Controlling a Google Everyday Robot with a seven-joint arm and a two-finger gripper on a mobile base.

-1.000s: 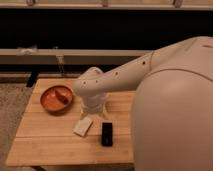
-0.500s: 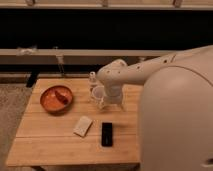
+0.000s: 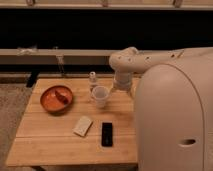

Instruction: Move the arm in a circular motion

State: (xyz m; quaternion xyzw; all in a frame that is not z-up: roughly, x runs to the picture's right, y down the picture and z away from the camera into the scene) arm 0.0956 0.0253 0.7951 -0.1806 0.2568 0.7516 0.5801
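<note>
The arm is cream-white and very large and fills the right side of the camera view. A tubular segment with small dark holes runs left to a bulbous joint. From there a short segment points down over the back right of the wooden table. The gripper is at the lower end of that segment, well above the tabletop and right of a white cup. It is apart from the cup.
On the table are an orange bowl with something red inside, a small bottle behind the cup, a cream block and a flat black object. A low ledge and a dark wall lie behind.
The arm's joint and lower segment have swung right and toward the back of the table. The cup and small bottle, covered a second ago, now show. The table objects have not moved.
</note>
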